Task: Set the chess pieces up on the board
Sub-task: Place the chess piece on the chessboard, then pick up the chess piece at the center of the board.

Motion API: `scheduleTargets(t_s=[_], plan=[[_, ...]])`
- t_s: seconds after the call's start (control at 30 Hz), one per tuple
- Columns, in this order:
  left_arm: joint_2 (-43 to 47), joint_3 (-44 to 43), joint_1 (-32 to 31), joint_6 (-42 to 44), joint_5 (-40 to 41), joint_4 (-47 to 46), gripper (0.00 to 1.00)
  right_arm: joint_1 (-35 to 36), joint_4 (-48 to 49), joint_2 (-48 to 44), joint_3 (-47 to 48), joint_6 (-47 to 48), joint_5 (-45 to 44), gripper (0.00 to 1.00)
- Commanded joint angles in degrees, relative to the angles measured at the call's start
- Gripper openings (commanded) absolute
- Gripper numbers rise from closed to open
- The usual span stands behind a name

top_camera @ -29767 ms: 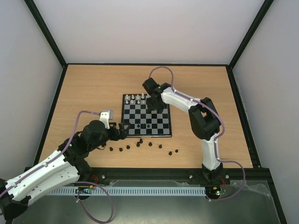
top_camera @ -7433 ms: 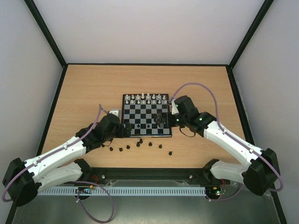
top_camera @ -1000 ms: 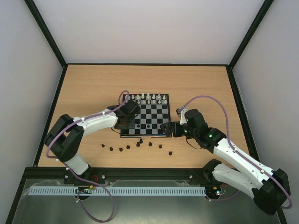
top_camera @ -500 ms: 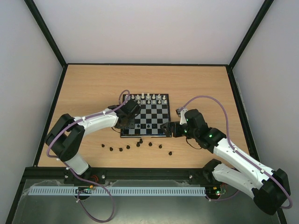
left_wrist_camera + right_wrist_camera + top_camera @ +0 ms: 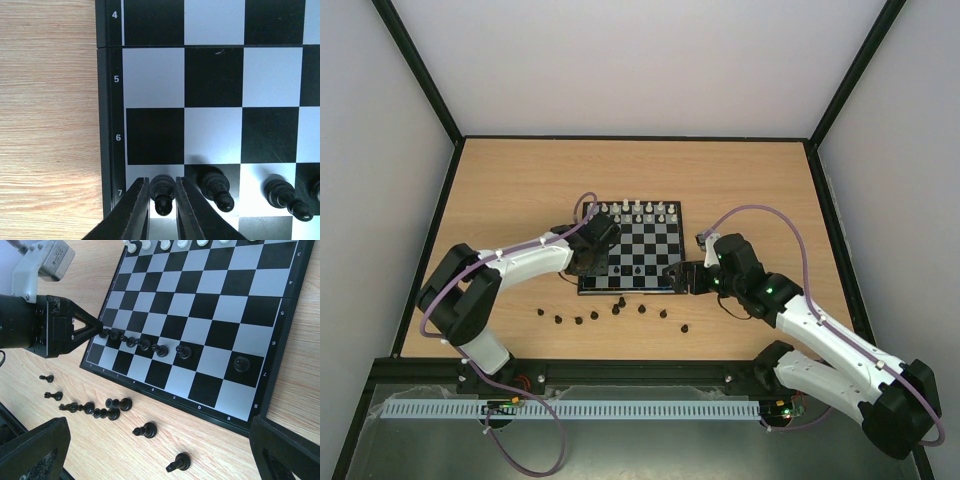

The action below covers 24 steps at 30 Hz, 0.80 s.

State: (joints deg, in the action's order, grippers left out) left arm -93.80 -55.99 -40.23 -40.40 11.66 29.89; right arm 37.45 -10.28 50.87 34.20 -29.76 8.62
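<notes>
The board point(image 5: 630, 285) lies mid-table, with white chess pieces point(image 5: 638, 210) lined along its far edge. Several black pawns point(image 5: 145, 345) stand on the row marked 7. My left gripper point(image 5: 162, 180) is at the board's left end, fingers pressed to both sides of a black pawn point(image 5: 162, 192) standing on the corner-side square of that row. Two neighbouring pawns point(image 5: 215, 187) stand just right of it. My right gripper point(image 5: 157, 422) hovers wide open by the board's near right corner, holding nothing.
Several loose black pieces point(image 5: 595, 317) stand on the wood in front of the board. Two more stand nearer my right gripper point(image 5: 146, 430). Black frame rails edge the table point(image 5: 440, 230).
None visible over the last second; both arms hold still. Earlier, the left arm moved from the near-left table onto the board's left end.
</notes>
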Motion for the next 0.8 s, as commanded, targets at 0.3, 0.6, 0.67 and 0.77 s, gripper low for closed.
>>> scheduleTargets(t_s=[0.3, 0.6, 0.67, 0.77], plan=[[2.62, -0.99, -0.11, -0.50, 1.17, 2.22, 0.28, -0.18, 1.01, 0.63, -0.82, 0.58, 0.87, 0.99], [12.80, -0.53, -1.32, 1.49, 2.40, 2.07, 0.43, -0.10, 1.47, 1.94, -1.02, 0.75, 1.48, 0.99], [15.94, 0.30, -1.43, 1.71, 2.33, 0.80, 0.47, -0.10, 1.57, 1.99, -1.09, 0.83, 1.53, 0.99], [20.82, 2.19, -1.52, 2.11, 1.73, -1.68, 0.55, -0.10, 1.58, 2.11, -1.17, 0.84, 1.50, 0.99]])
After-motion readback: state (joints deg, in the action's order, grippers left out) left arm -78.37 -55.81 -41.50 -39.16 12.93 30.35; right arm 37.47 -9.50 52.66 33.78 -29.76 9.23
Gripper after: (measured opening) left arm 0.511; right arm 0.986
